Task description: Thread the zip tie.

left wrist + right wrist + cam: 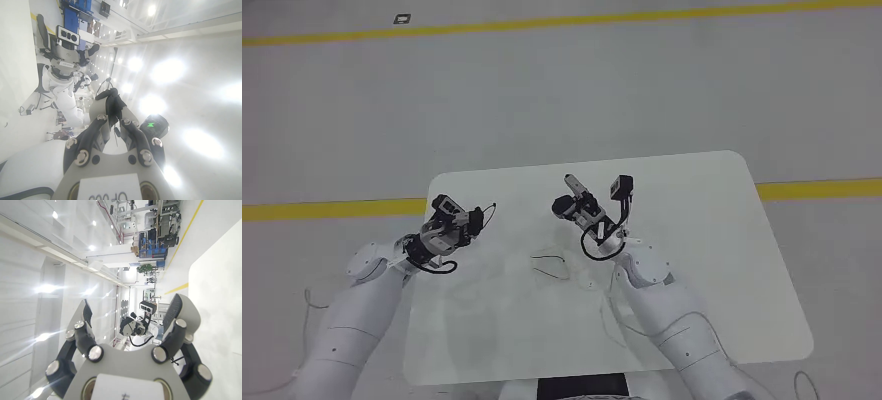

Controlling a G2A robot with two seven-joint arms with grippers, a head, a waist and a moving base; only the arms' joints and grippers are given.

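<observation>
A thin black zip tie (102,86) is pinched in my left gripper (113,98), which is shut on it and held above the table's left part. Its loop sticks out past the fingertips and its tail (115,136) hangs back between the fingers. In the top view the same gripper (476,220) holds the tie's loop (489,208) pointing toward the other arm. My right gripper (130,308) is open and empty, raised above the table's middle (565,195) and facing the left gripper (132,326). Its ribbed pads (173,308) stand wide apart.
A second thin zip tie (552,263) lies flat on the white table (722,300) between the two arms. Yellow floor lines (822,188) run beyond the table's edges. The table's right half is bare.
</observation>
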